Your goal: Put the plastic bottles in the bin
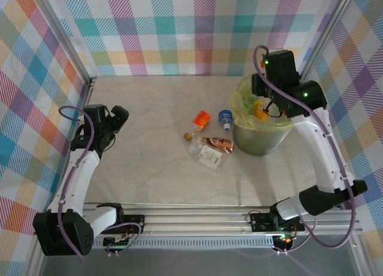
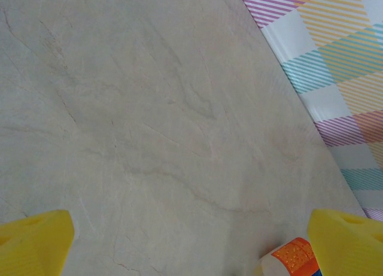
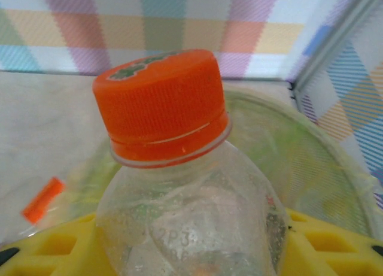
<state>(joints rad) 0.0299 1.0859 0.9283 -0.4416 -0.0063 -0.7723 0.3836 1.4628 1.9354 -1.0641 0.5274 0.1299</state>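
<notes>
Right claw (image 3: 191,252), clamped on a clear bottle (image 3: 185,216) with an orange cap (image 3: 160,102), which I hold over the bin (image 3: 317,162). For a clean drop, I judge I should centre over the bag mouth, clear of the rim, before parting my fingers. Left claw (image 2: 191,246) hangs with fingers apart above the worktop (image 2: 149,108), an orange-labelled bottle (image 2: 290,258) beside one finger. Other bottles (image 1: 209,138) lie just beside the bin. Green cap print and embossed shoulder marks: unreadable.
</notes>
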